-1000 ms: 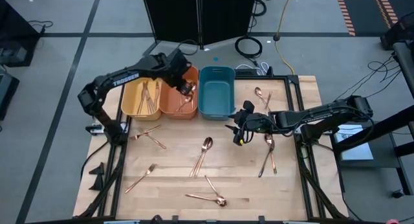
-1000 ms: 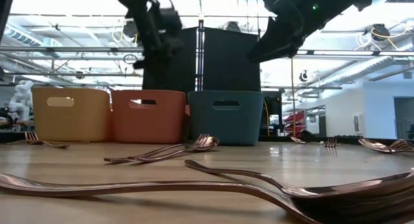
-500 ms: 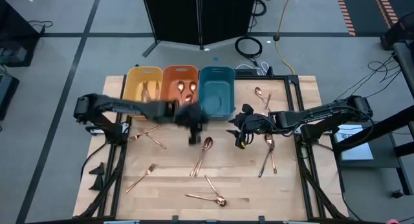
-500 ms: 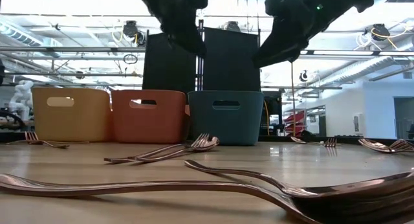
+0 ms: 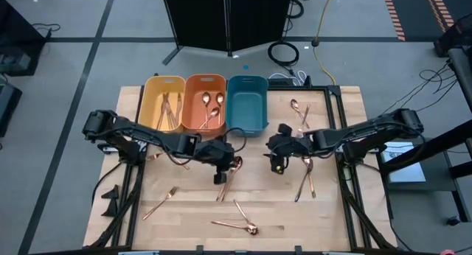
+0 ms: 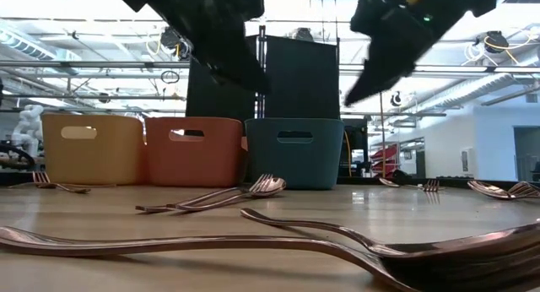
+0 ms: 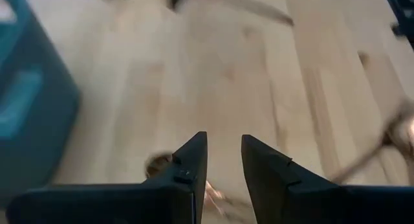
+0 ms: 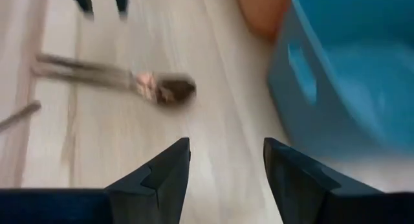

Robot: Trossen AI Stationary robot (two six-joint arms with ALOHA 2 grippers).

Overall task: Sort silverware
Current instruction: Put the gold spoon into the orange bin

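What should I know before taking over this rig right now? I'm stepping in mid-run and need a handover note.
Left end effector: open, empty, above the spoon-and-fork pile at table centre.
Right end effector: open, empty, hovering just in front of the teal bin.
Done: forks lie in the yellow bin, spoons in the orange bin; the teal bin looks empty.
Left: loose silverware at the left edge, front left, front centre, right of centre and behind the right arm.

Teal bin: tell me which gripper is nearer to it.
Right, narrowly. The right gripper hovers just off the teal bin's near right corner; the left gripper hovers over table silverware, slightly farther off.
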